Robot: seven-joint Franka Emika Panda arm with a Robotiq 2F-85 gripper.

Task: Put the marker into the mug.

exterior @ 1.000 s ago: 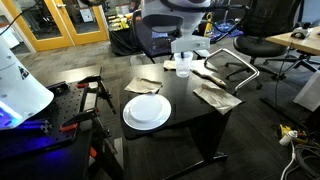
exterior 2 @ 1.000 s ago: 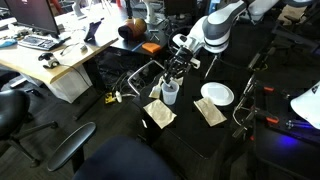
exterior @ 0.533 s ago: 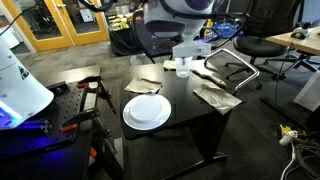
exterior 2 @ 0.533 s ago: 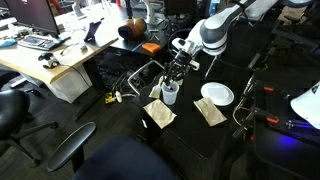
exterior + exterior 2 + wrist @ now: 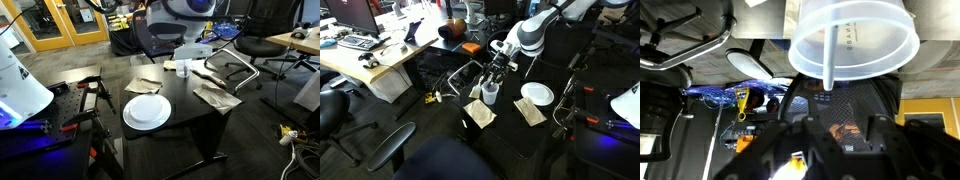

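The marker point(image 5: 828, 60) stands upright inside the pale mug point(image 5: 855, 42) on the dark table point(image 5: 190, 120), its tip past the rim. The claw point(image 5: 835, 125) hangs just above the mug, jaws partly open and empty.

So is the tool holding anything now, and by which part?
Nothing, it seems: the tool is open, and the thin marker stands free inside the pale translucent cup.

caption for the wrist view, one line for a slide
Wrist view: the open hand hangs over the mug, with the thin marker standing inside it.
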